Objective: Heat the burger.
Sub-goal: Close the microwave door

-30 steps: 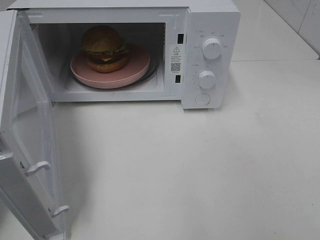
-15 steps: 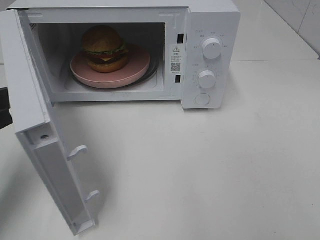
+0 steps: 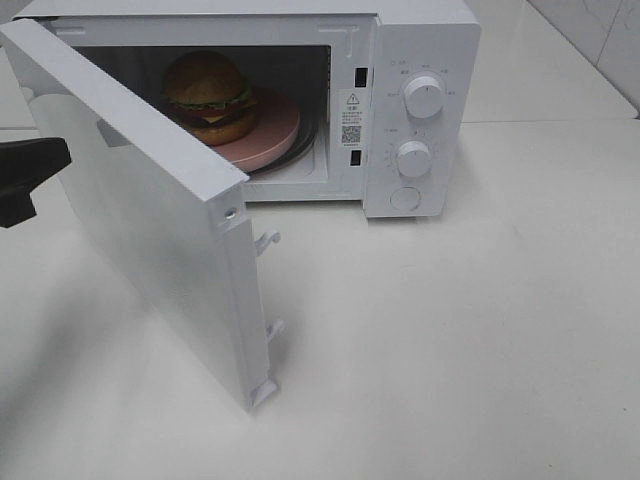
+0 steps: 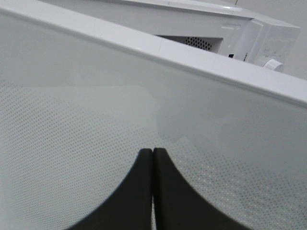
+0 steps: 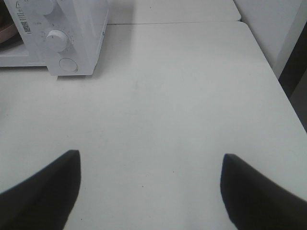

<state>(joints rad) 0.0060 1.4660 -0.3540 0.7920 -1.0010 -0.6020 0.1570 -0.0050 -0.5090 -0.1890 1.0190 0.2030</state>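
The burger point(image 3: 206, 93) has a glossy brown bun and sits on a pink plate point(image 3: 274, 137) inside the white microwave point(image 3: 420, 40). The microwave door point(image 3: 150, 200) stands about halfway swung, its edge pointing toward the camera and hiding the left part of the cavity. My left gripper point(image 3: 58, 156) is shut and rests against the door's outer face. In the left wrist view the left gripper point(image 4: 152, 154) has its dark fingers pressed together on the dotted door glass point(image 4: 72, 134). My right gripper point(image 5: 149, 155) hangs open over bare table, empty, away from the microwave point(image 5: 72, 28).
Two round knobs point(image 3: 424, 97) and a round button point(image 3: 405, 198) sit on the microwave's right panel. The white table point(image 3: 480, 330) spreads in front and to the right. Its right edge point(image 5: 278, 81) borders a dark gap.
The door has swung from fully open to about halfway toward the cavity. My left gripper has come into view at the left edge, behind the door.
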